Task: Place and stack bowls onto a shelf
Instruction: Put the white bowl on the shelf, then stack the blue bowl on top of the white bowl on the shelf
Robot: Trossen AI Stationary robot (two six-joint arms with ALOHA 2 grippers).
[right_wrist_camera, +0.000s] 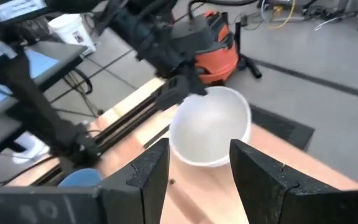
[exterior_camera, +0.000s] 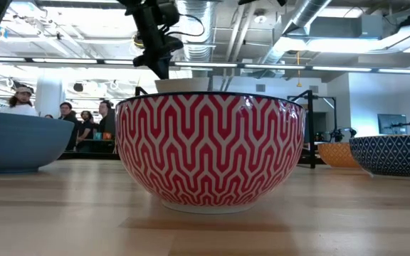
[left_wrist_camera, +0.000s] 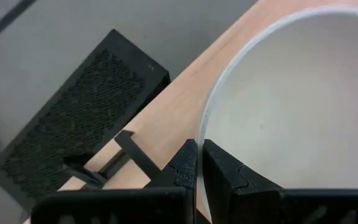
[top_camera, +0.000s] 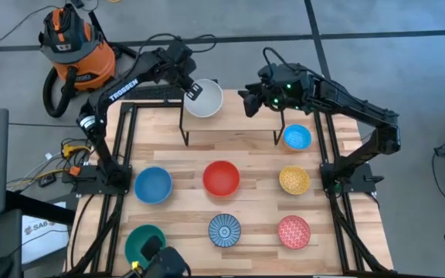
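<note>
The white bowl (top_camera: 205, 100) sits at the shelf's (top_camera: 238, 123) far left corner, and my left gripper (top_camera: 194, 91) is shut on its rim. My right gripper (top_camera: 247, 103) hovers open over the shelf's right part, facing the white bowl (right_wrist_camera: 210, 127) without touching it. On the tabletop lie a blue bowl (top_camera: 297, 137) right of the shelf, another blue bowl (top_camera: 153, 185), the red one (top_camera: 222, 177), yellow speckled (top_camera: 293, 180), teal green (top_camera: 144, 242), blue radial (top_camera: 224, 229) and pink-red (top_camera: 293, 232). My left gripper pinches the white bowl's rim (left_wrist_camera: 199, 134) on its left side, with one finger (left_wrist_camera: 225, 171) inside the bowl and the other finger (left_wrist_camera: 184, 163) outside. The fingers come from above, slanting from the table's left. The bowl stands over the shelf plank; whether its base touches, I cannot tell.
A black mesh box (left_wrist_camera: 73, 124) lies beside the shelf's far left edge. An orange vacuum (top_camera: 72, 46) stands on the floor beyond the table's far left corner. People (exterior_camera: 84, 117) stand in the room behind. In the low view the pink-red bowl (exterior_camera: 211, 149) hides most of the shelf.
</note>
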